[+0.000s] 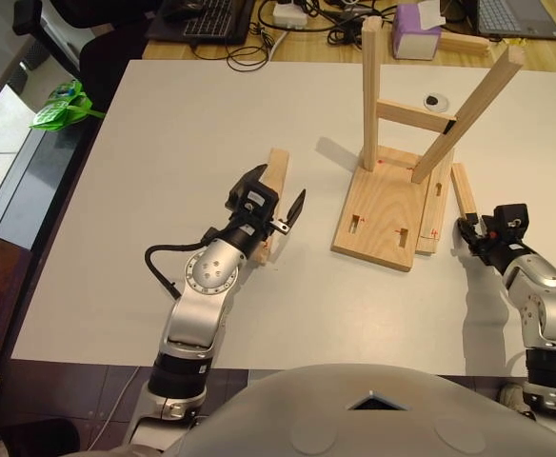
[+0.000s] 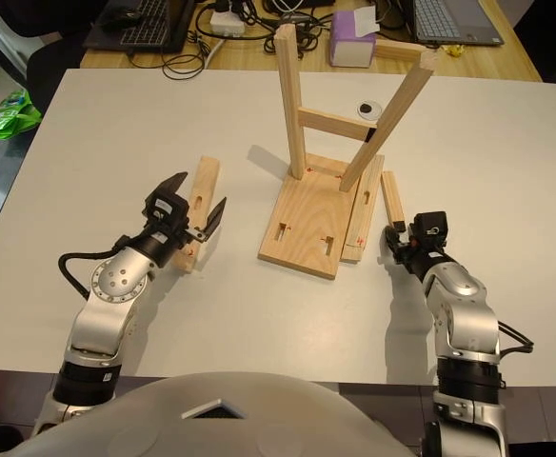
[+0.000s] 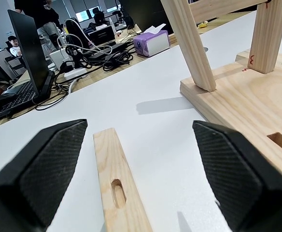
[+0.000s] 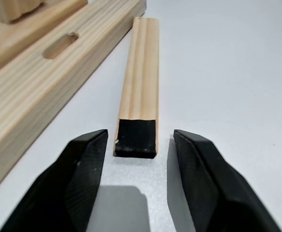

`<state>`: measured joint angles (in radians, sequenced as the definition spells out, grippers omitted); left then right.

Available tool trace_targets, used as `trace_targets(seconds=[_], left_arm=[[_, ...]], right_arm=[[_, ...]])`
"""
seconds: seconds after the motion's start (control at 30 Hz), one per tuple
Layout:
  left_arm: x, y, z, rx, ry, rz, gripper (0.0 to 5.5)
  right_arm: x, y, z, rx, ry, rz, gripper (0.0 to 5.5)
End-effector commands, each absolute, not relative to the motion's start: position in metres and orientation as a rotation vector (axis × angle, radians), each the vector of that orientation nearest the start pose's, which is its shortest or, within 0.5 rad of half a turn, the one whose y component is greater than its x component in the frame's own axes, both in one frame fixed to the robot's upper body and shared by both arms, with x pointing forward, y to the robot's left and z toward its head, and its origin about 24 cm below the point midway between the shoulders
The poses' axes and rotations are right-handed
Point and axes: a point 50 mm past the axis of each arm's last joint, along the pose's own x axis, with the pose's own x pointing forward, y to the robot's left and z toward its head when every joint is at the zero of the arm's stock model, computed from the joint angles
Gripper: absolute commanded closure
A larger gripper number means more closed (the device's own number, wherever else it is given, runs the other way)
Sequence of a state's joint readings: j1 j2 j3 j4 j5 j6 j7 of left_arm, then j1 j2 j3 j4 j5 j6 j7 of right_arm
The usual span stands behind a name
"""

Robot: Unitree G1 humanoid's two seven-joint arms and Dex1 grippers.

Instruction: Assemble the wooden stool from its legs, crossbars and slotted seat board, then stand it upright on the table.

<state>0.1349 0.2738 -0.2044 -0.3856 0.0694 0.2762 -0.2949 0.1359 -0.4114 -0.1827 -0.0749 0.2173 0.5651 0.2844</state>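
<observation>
The slotted seat board (image 1: 383, 214) lies flat at the table's middle right. Two legs (image 1: 370, 90) stand in it, one leaning, joined by a crossbar (image 1: 411, 114). Another leg (image 1: 438, 200) lies along the board's right edge. My left gripper (image 1: 273, 198) is open, its fingers (image 3: 39, 164) on either side of a loose slotted leg (image 3: 117, 193) that lies on the table left of the board. My right gripper (image 4: 137, 145) is open at the near, black-tipped end of a short crossbar (image 4: 140, 82) lying right of the board; the bar's tip sits just at the fingertips.
A purple tissue box (image 1: 416, 33), another wooden piece (image 1: 464, 43), cables, a keyboard and a laptop line the desk behind the table. A small round black-and-white object (image 1: 435, 99) lies behind the stool. A green bag (image 1: 61, 105) sits off the left edge.
</observation>
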Motion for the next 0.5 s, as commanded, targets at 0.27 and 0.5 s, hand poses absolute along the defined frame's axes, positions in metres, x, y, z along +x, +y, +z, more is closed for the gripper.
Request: trace_targets(seconds=[0.27,0.5], left_arm=[[0.221,0.132,0.063,0.316,0.086,-0.462,1.47],[0.229,0.132,0.063,0.321,0.073,-0.467,1.47]], right_arm=[[0.195,-0.262,-0.036,0.144,0.819,-0.024,2.97],[0.208,-0.255,-0.040,0.125,0.806,-0.025,2.97]])
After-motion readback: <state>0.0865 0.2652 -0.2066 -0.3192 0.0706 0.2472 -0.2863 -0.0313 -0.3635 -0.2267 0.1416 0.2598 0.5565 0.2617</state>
